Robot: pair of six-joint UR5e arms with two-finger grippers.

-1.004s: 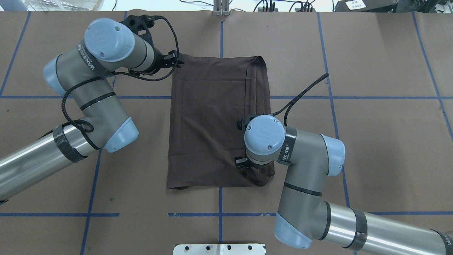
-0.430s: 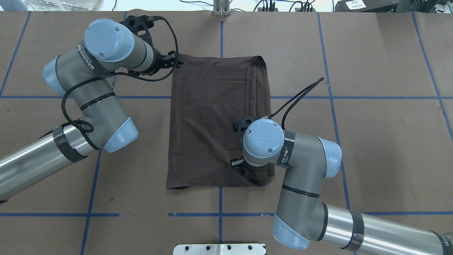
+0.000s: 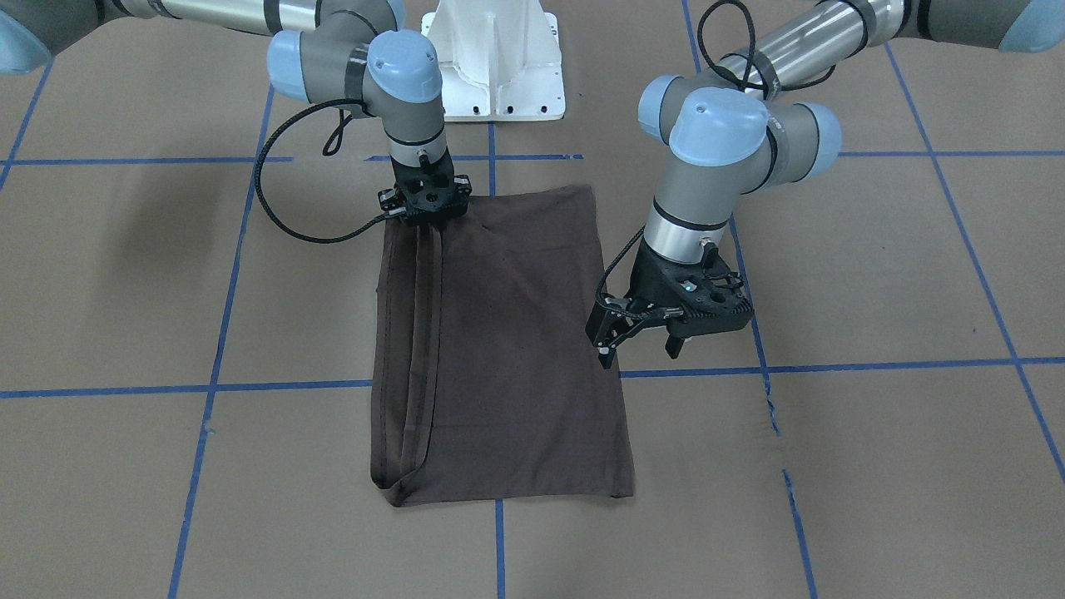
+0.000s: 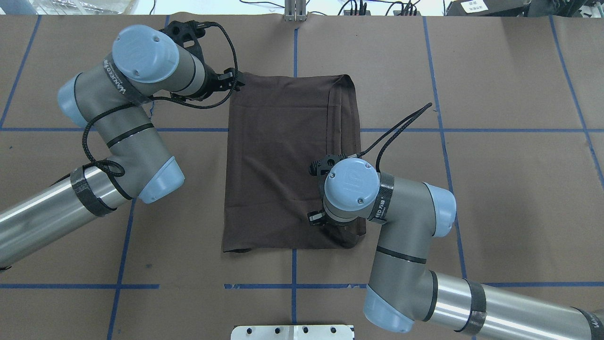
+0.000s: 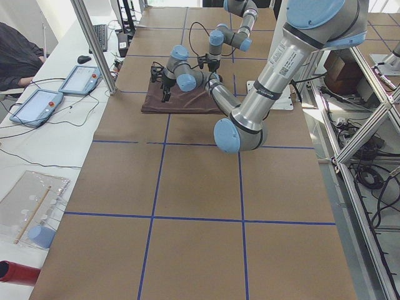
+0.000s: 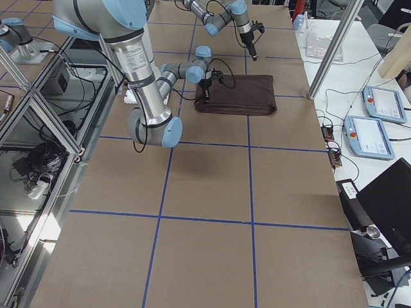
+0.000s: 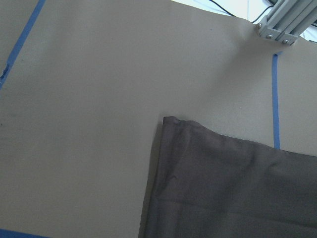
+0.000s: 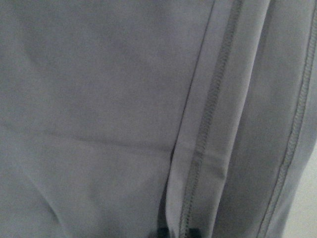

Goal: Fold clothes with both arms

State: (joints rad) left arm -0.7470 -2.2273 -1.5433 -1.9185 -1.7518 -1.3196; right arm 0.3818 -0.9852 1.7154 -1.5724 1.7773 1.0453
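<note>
Seen from overhead, the left arm (image 4: 118, 123) reaches in across the brown table (image 4: 495, 189) to the far left corner of the T-shirt (image 4: 278, 160). The left gripper (image 3: 638, 358) hangs above the table just beside the shirt's left edge. Its fingers (image 3: 602, 343) are spread wide and hold nothing. The left wrist view shows only that corner of the shirt lying flat. The dark shirt is folded into a long rectangle in the middle of the table, across the blue tape lines (image 4: 519, 130), with stacked stitched hems (image 4: 342, 141) running along its right side. The right gripper (image 3: 424, 218) is down on that hem strip at the shirt's near right corner, touching the cloth. Its fingertips are buried in the fabric, so I cannot tell whether they pinch it. The right arm (image 4: 406, 222) bends over that corner.
</note>
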